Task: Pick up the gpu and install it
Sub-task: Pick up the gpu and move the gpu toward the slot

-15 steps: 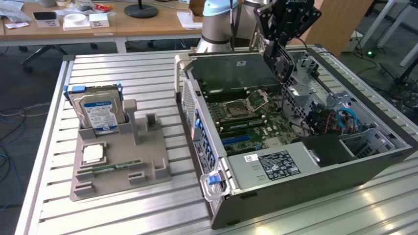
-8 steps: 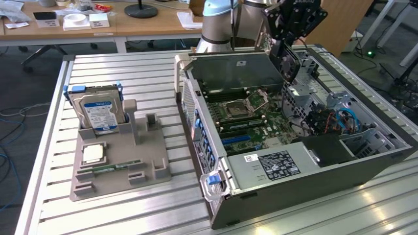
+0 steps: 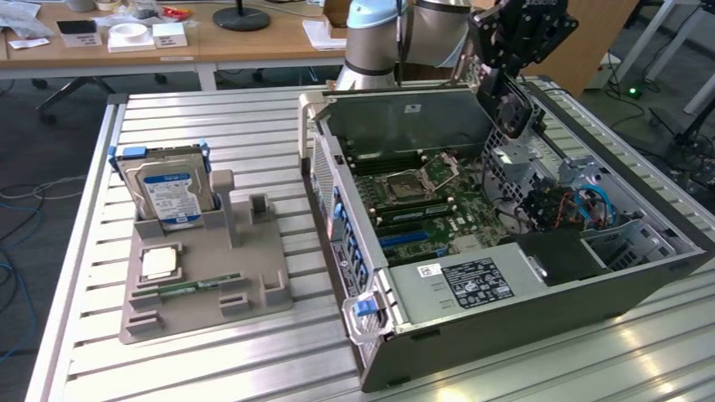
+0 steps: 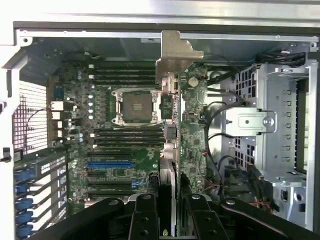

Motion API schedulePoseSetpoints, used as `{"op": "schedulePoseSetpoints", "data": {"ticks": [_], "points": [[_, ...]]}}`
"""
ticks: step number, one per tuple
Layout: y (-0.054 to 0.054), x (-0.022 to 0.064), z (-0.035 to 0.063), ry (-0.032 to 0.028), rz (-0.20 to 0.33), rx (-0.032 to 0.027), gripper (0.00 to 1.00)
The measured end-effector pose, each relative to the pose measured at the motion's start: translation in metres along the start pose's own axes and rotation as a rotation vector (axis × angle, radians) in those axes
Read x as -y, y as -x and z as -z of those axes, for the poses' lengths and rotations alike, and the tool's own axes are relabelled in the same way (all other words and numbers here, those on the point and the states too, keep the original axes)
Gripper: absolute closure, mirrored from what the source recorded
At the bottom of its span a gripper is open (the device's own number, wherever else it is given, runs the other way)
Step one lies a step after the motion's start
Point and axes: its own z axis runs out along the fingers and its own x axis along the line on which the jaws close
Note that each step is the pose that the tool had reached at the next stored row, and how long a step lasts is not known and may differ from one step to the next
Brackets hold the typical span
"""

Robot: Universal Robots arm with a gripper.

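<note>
My gripper [image 3: 505, 67] hangs over the far side of the open computer case [image 3: 625, 276] and is shut on the gpu [image 3: 510, 99]. The card hangs dark and upright below the fingers, above the case's inside. In the wrist view the gpu [image 4: 172, 100] shows edge-on, its silver bracket [image 4: 173, 56] at the end away from the gripper [image 4: 170, 212]. The black fingers [image 4: 145, 217] clamp it from both sides. Below the card lies the green motherboard [image 4: 125, 165] with its blue slot [image 4: 110, 163], also seen in the exterior view as the motherboard [image 3: 430, 197].
On the exterior view's left a grey holder [image 3: 207, 293] carries an upright hard drive [image 3: 167, 194], a processor chip [image 3: 160, 264] and a memory stick [image 3: 184, 287]. Inside the case sit a power supply [image 3: 470, 283], cables [image 3: 581, 205] and a metal drive cage [image 4: 280, 125].
</note>
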Motion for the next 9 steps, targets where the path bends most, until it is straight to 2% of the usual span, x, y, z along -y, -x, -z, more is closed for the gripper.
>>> {"op": "schedulePoseSetpoints", "data": {"ticks": [9], "points": [[0.023, -0.0009, -0.0008, 0.0001, 0.0, 0.0, 0.74]]}}
